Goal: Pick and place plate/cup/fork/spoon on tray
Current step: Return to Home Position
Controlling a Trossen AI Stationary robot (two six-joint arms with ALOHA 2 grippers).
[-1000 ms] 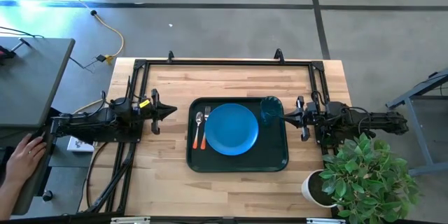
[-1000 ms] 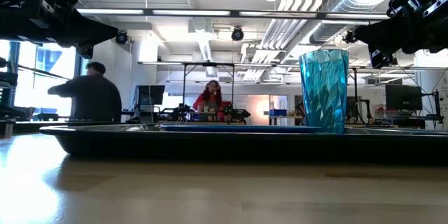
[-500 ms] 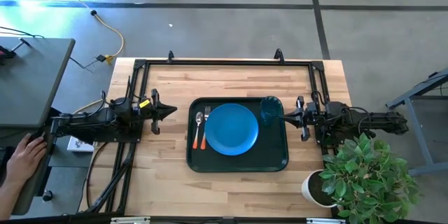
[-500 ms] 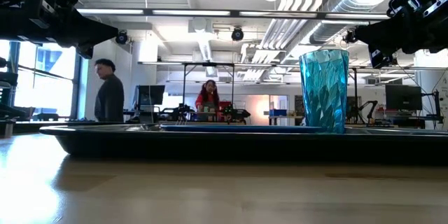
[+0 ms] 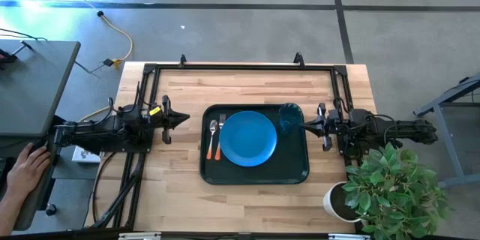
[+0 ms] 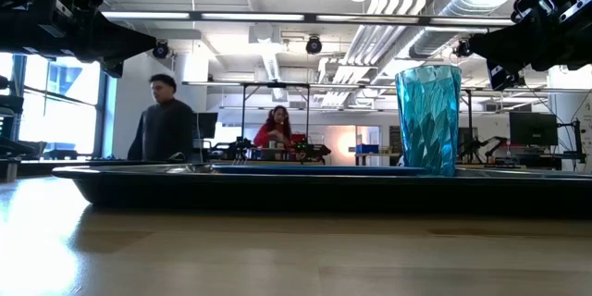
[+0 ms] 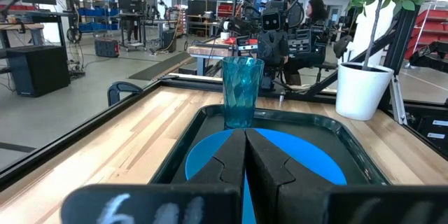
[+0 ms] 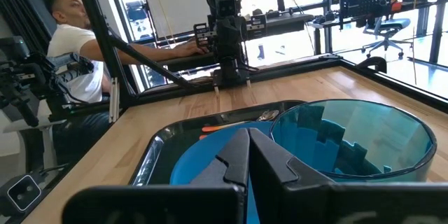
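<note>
In the high view the tray [image 5: 255, 145] sits at the centre of the table [image 5: 180, 195], with the plate [image 5: 248, 138] in its middle. The cup [image 5: 290, 116] stands upright in the tray's upper right corner, and the spoon [image 5: 213, 136] and fork [image 5: 220, 135] lie side by side along its left edge, touching the plate's left side or just beside it. The left gripper [image 5: 182, 118] hangs left of the tray, fingers pressed together and empty. The right gripper [image 5: 307, 124] sits just right of the cup, its fingers also closed on nothing.
</note>
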